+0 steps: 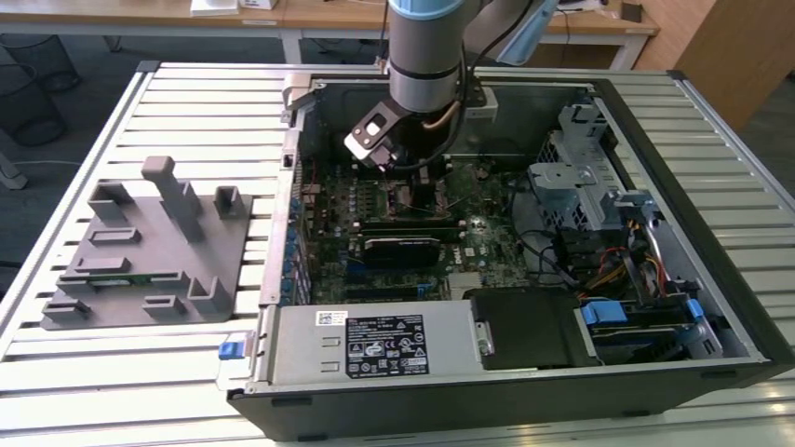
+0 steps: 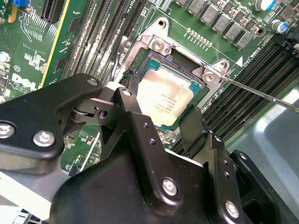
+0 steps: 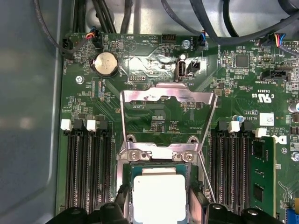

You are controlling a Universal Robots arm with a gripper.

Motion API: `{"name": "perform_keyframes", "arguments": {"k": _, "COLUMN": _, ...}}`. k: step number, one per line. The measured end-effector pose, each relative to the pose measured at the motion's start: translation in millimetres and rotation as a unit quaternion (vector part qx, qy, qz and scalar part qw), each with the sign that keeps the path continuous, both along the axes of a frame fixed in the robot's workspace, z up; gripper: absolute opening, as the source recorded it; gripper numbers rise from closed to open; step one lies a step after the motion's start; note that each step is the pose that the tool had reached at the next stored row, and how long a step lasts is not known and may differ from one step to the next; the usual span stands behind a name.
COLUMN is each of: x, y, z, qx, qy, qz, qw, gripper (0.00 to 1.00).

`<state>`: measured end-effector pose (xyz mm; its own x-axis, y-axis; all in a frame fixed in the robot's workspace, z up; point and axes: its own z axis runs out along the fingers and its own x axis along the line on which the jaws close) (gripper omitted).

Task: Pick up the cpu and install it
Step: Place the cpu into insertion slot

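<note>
The cpu [image 2: 166,95] [image 3: 159,196], a silvery square chip with a pale rim, lies level in the open socket [image 2: 154,58] on the green motherboard [image 1: 410,223]. My gripper [image 2: 159,109] [image 3: 160,207] reaches down into the computer case [image 1: 695,279], its two black fingers [image 2: 128,100] parted around opposite edges of the chip, not yet gripping it. The socket's metal load plate [image 3: 168,116] stands swung up. Its thin lever [image 2: 261,93] sticks out to one side. In the exterior view the arm's wrist [image 1: 410,140] hides the chip.
A grey fixture plate [image 1: 137,251] with moulded holders lies on the slatted table at the exterior view's left. Memory slots [image 3: 86,172] flank the socket, one holding a green stick [image 3: 259,177]. The power supply [image 1: 372,345] and drive cage [image 1: 584,158] crowd the case.
</note>
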<state>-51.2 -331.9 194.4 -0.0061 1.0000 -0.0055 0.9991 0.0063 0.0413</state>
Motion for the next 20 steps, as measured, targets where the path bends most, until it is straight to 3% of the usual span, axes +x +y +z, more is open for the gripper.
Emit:
{"name": "perform_keyframes", "arguments": {"k": 2, "x": 0.0, "y": 0.0, "z": 0.0, "qx": -0.0001, "qy": 0.0001, "qz": 0.0, "qw": 1.0, "gripper": 0.6}}
{"name": "perform_keyframes", "arguments": {"k": 3, "x": 0.0, "y": 0.0, "z": 0.0, "qx": -0.0001, "qy": 0.0001, "qz": 0.0, "qw": 1.0, "gripper": 0.54}}
{"name": "perform_keyframes", "arguments": {"k": 20, "x": -1.2, "y": -1.2, "z": -0.2, "qx": 0.0001, "qy": -0.0001, "qz": -0.002, "qw": 1.0, "gripper": 0.53}}
